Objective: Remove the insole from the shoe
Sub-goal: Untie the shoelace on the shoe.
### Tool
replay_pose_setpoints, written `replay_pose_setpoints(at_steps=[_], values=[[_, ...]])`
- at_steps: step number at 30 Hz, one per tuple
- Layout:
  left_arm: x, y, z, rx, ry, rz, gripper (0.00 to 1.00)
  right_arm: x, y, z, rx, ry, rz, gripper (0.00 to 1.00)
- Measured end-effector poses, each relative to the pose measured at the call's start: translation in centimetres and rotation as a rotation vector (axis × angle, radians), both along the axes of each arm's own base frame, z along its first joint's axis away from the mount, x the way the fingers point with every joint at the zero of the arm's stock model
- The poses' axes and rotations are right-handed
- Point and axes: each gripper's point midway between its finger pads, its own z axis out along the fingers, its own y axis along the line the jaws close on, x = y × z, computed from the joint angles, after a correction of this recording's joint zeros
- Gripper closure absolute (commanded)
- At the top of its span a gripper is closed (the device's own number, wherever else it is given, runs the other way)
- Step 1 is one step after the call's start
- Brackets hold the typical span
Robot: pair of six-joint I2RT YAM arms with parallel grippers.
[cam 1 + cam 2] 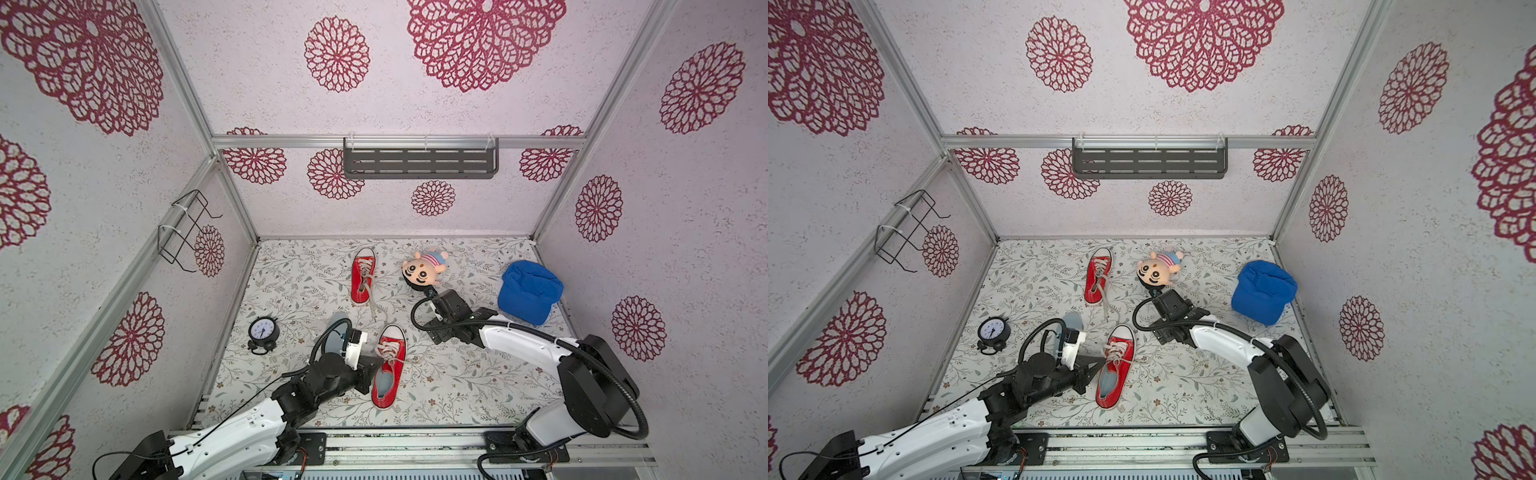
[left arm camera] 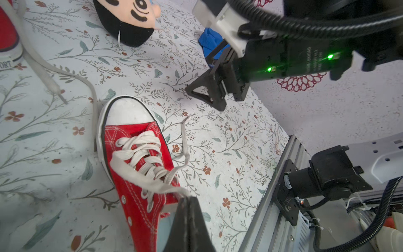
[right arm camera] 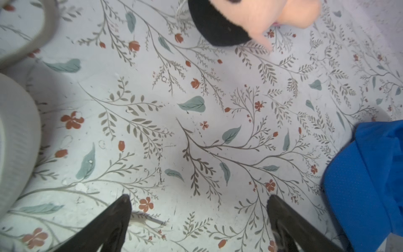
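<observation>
The near red shoe point(image 1: 390, 361) lies toe away from me, with its pale blue-grey insole point(image 1: 384, 384) still inside the opening. My left gripper point(image 2: 188, 198) is shut, and its tips are at the shoe's left side by the tongue point(image 1: 380, 360). A loose lace point(image 2: 139, 172) runs right up to the tips; I cannot tell whether it is pinched. A strip of insole point(image 2: 166, 229) shows beside the fingers. My right gripper point(image 3: 200, 197) hangs open over bare table, apart from the shoe. A second red shoe point(image 1: 363, 276) lies farther back.
Another grey insole point(image 1: 341, 320) lies on the table, partly hidden behind my left wrist. An alarm clock point(image 1: 263, 331) stands at the left, a plush head point(image 1: 422, 272) lies at the back and a blue cap point(image 1: 530, 293) at the right. A metal rail point(image 1: 415, 440) runs along the front edge.
</observation>
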Motion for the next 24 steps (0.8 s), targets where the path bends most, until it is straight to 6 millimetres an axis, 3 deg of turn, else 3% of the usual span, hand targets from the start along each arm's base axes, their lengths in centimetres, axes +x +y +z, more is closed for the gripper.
replay_pose_setpoints(at_steps=[2, 5, 7, 10, 14, 18, 21, 24], values=[[-0.1, 0.0, -0.1, -0.002, 0.004, 0.002, 0.81, -0.6, 0.9, 1.1, 0.083, -0.003, 0.013, 0.01], [-0.1, 0.3, 0.0, -0.005, 0.003, 0.028, 0.76, -2.5, 2.5, 2.1, 0.231, 0.014, 0.035, 0.01], [0.2, 1.0, 0.4, -0.005, -0.011, 0.067, 0.67, -4.3, 3.7, 2.3, 0.317, 0.045, 0.055, 0.02], [0.7, 2.7, 1.4, -0.011, -0.043, 0.15, 0.62, -7.6, 6.5, 2.3, 0.418, 0.116, 0.108, 0.03], [1.2, 5.6, 2.8, -0.018, -0.095, 0.269, 0.47, -11.7, 10.0, 2.2, 0.507, 0.222, 0.162, 0.06], [0.6, 7.0, 3.7, -0.066, -0.097, 0.299, 0.36, -14.3, 12.6, 0.9, 0.515, 0.31, 0.174, 0.07], [-0.3, 6.5, 2.6, -0.091, -0.025, 0.266, 0.31, -14.8, 13.6, -0.7, 0.484, 0.364, 0.148, 0.07], [-1.3, 5.9, -0.7, -0.05, 0.089, 0.224, 0.28, -14.5, 13.8, -2.0, 0.439, 0.392, 0.103, 0.08]])
